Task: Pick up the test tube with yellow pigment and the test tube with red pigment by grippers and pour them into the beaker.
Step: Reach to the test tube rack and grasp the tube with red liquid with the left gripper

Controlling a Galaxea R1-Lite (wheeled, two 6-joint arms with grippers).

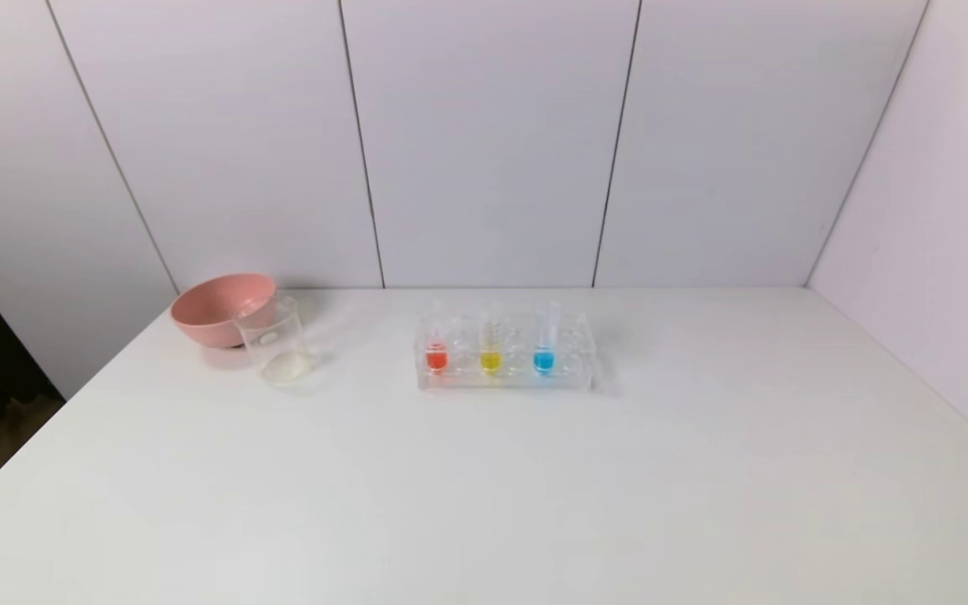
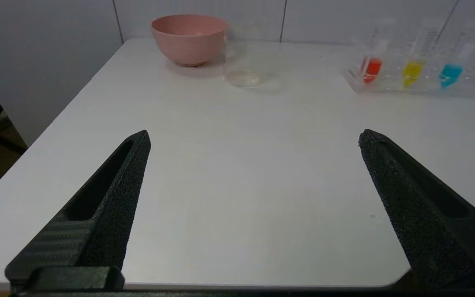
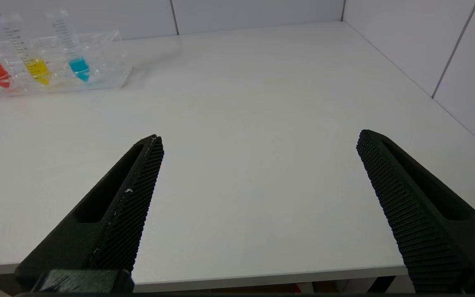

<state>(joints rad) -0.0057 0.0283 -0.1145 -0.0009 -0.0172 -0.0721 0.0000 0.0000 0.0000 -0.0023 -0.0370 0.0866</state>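
The test tube with red pigment (image 1: 436, 356) and the test tube with yellow pigment (image 1: 491, 356) stand upright in a clear rack (image 1: 568, 376) at the table's middle back. The clear beaker (image 1: 276, 340) stands left of the rack, just in front of a pink bowl. Neither arm shows in the head view. My left gripper (image 2: 254, 138) hangs open over the table's near edge, far from the beaker (image 2: 241, 62) and the red tube (image 2: 371, 66). My right gripper (image 3: 258, 138) is open too, at the near edge, well short of the yellow tube (image 3: 37, 68).
A pink bowl (image 1: 219, 307) sits at the back left, touching or nearly touching the beaker. A tube with blue liquid (image 1: 544, 355) stands in the rack's right part. White wall panels close the back and right sides. The table's left edge (image 1: 47, 412) drops to the floor.
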